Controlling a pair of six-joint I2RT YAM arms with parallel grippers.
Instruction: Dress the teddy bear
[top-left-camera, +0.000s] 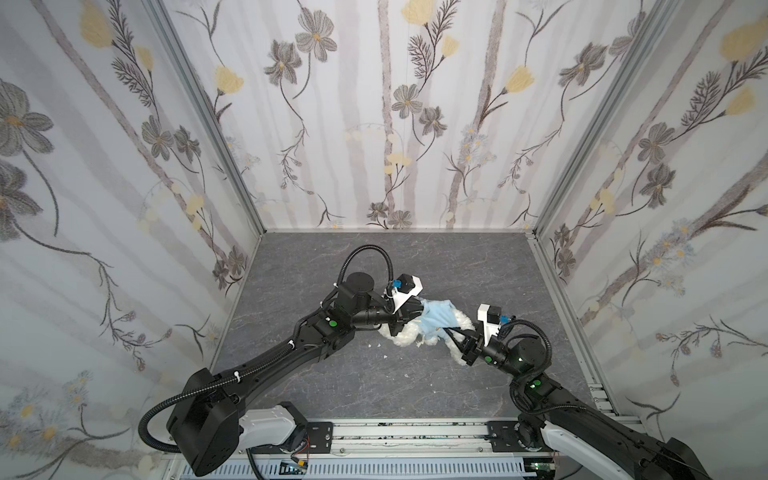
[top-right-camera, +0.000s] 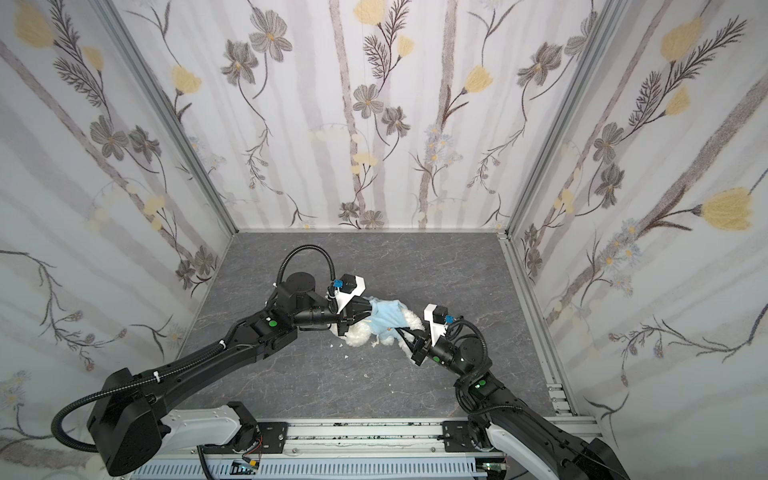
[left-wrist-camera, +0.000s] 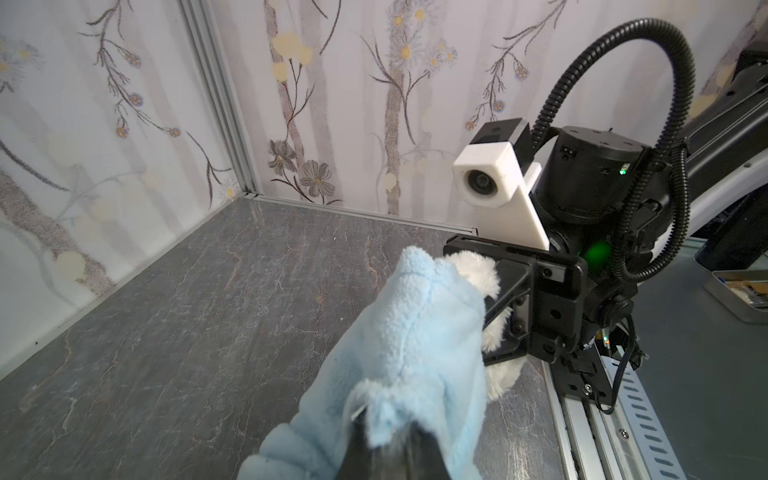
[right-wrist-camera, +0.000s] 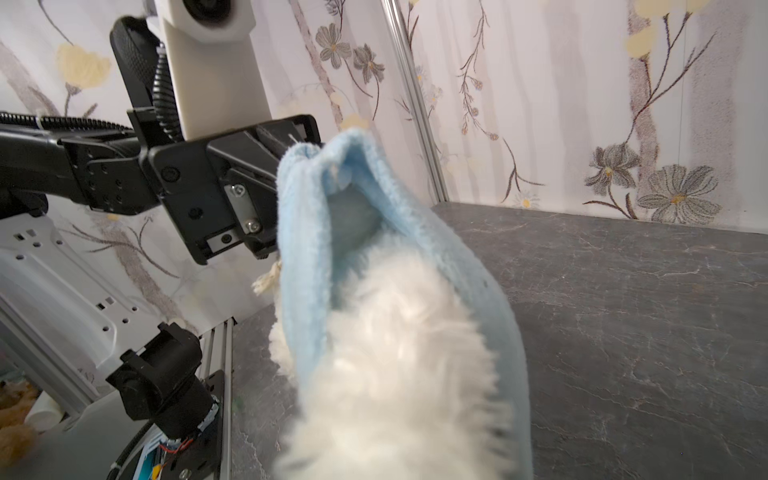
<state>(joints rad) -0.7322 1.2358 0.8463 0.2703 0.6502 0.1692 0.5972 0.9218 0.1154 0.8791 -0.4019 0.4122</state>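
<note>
We see the small, fluffy white plush teddy bear (top-left-camera: 405, 337) held up above the grey marbled tabletop (top-left-camera: 332, 386), partly covered by a light-blue fleece hoodie (top-left-camera: 436, 316). Our left gripper (top-left-camera: 417, 314) pinches one hoodie edge tight. Our right gripper (top-left-camera: 446, 331) is clamped narrowly on the opposite hem.

No writing, label or number is legible anywhere.

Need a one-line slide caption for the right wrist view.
Right wrist view: light-blue hoodie partly over the white teddy bear, left gripper pinching its far edge.
</note>
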